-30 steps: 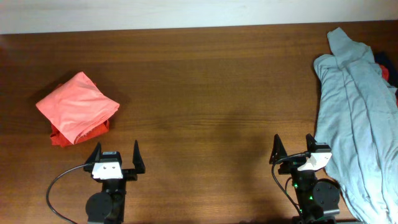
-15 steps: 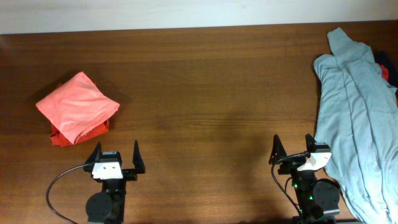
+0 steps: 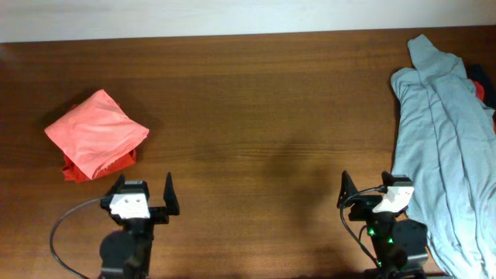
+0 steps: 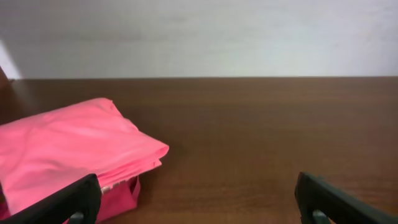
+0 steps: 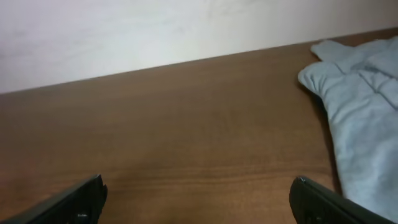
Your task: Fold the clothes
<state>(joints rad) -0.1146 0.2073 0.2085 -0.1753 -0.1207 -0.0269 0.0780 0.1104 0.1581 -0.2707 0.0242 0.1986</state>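
A large pale grey-blue shirt point(image 3: 442, 124) lies spread along the table's right edge; it also shows at the right of the right wrist view point(image 5: 360, 106). A folded coral-red shirt point(image 3: 97, 132) lies at the left on a second red garment point(image 3: 77, 169); it fills the left of the left wrist view point(image 4: 68, 146). A navy and red bit of cloth point(image 3: 482, 81) peeks out at the far right edge. My left gripper point(image 3: 142, 194) is open and empty, near the front edge, just right of the red pile. My right gripper point(image 3: 364, 188) is open and empty, just left of the grey-blue shirt.
The brown wooden table point(image 3: 263, 116) runs back to a white wall point(image 3: 232, 15). A black cable point(image 3: 66, 232) loops from the left arm at the front edge.
The left arm has risen slightly and the right gripper has turned slightly. The clothes have not moved.
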